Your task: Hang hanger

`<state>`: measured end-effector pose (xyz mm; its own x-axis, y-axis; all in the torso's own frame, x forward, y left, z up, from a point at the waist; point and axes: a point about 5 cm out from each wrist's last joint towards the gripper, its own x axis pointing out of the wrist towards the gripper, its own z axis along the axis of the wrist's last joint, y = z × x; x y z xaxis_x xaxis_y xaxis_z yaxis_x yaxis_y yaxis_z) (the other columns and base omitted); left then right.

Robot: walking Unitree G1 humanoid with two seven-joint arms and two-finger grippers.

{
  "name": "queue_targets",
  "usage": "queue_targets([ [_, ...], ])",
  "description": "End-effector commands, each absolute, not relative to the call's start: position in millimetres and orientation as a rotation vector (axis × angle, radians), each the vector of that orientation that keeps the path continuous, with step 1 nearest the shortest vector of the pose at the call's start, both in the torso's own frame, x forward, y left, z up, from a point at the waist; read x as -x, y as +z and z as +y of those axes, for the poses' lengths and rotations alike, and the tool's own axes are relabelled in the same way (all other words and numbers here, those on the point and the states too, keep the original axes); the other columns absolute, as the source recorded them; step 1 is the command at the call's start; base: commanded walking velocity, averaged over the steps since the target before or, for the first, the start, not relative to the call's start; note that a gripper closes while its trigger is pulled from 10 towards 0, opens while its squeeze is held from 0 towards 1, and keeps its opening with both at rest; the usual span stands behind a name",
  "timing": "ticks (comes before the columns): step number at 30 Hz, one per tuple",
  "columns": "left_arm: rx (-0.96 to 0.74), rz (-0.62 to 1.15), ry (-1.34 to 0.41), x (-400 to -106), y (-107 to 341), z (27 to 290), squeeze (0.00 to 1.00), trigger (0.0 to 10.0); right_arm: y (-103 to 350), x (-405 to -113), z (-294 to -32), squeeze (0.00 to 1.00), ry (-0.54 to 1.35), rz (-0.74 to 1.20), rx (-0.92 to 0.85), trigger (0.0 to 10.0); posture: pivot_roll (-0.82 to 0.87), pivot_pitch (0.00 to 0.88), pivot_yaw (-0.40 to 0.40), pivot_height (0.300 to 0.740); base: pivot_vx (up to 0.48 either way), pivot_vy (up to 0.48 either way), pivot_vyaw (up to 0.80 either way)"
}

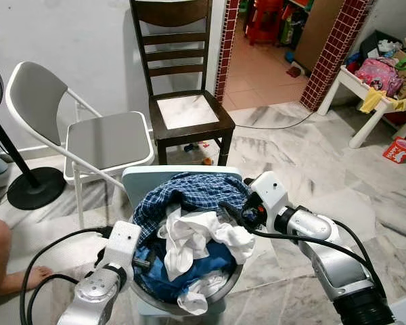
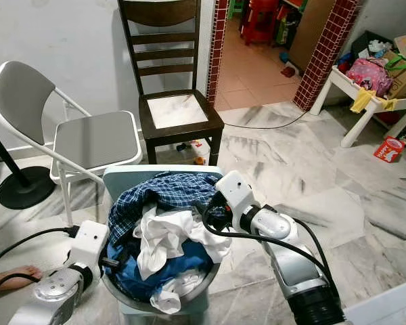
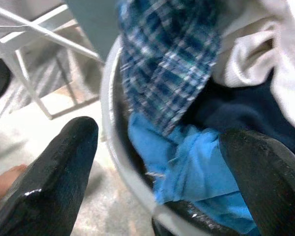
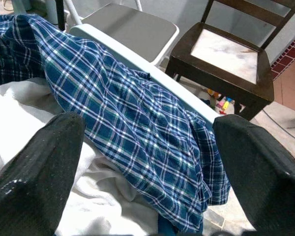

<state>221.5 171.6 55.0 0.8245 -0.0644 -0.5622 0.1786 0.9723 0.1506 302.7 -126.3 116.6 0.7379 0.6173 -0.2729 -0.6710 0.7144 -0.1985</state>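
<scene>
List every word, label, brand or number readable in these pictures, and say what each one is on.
No text can be read in these pictures.
Red box on the floor by the white table: white markings, too small and blurred to read.
Small packets under the dark wooden chair: too small to read.
Plaid shirt in the laundry basin: no label visible.

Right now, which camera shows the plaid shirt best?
The right wrist view: the plaid shirt lies spread between the open right gripper fingers. Both eye views show it bunched atop the basin; the left wrist view catches one blurred hanging fold.
</scene>
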Motion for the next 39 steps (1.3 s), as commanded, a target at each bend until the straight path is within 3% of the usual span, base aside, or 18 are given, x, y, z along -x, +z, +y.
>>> queue_targets([
  [1,-0.213,0.573,-0.104,-221,57,175,0.00,10.0,117,-303,-130,0.00,0.709,0.191,0.299,10.0,-0.02,0.100,-0.062,0.740,0.000,0.000,0.00],
  [25,-0.170,0.566,-0.137,-254,42,170,0.00,10.0,120,-303,-133,0.00,0.701,0.188,0.302,10.0,-0.05,0.106,-0.070,0.740,0.000,0.000,0.00],
  [26,-0.158,0.572,-0.136,-254,41,170,0.00,8.3,120,-304,-133,0.00,0.700,0.188,0.302,10.0,-0.05,0.108,-0.069,0.740,0.000,0.000,0.00],
  [27,-0.149,0.576,-0.136,-253,40,170,0.00,8.3,120,-304,-133,0.00,0.699,0.189,0.303,10.0,-0.05,0.108,-0.069,0.740,0.000,0.000,0.00],
  [28,-0.126,0.605,-0.125,-251,34,171,0.00,2.2,120,-303,-133,0.00,0.698,0.188,0.304,10.0,-0.05,0.110,-0.070,0.740,0.000,0.000,0.00],
  [29,-0.121,0.608,-0.131,-251,34,170,0.00,0.0,120,-303,-133,0.00,0.699,0.188,0.304,10.0,-0.05,0.110,-0.070,0.740,0.000,0.000,0.00],
  [39,-0.111,0.609,-0.146,-251,31,170,0.00,0.0,119,-303,-134,0.00,0.696,0.191,0.302,10.0,-0.05,0.112,-0.067,0.740,0.000,0.000,0.00],
])
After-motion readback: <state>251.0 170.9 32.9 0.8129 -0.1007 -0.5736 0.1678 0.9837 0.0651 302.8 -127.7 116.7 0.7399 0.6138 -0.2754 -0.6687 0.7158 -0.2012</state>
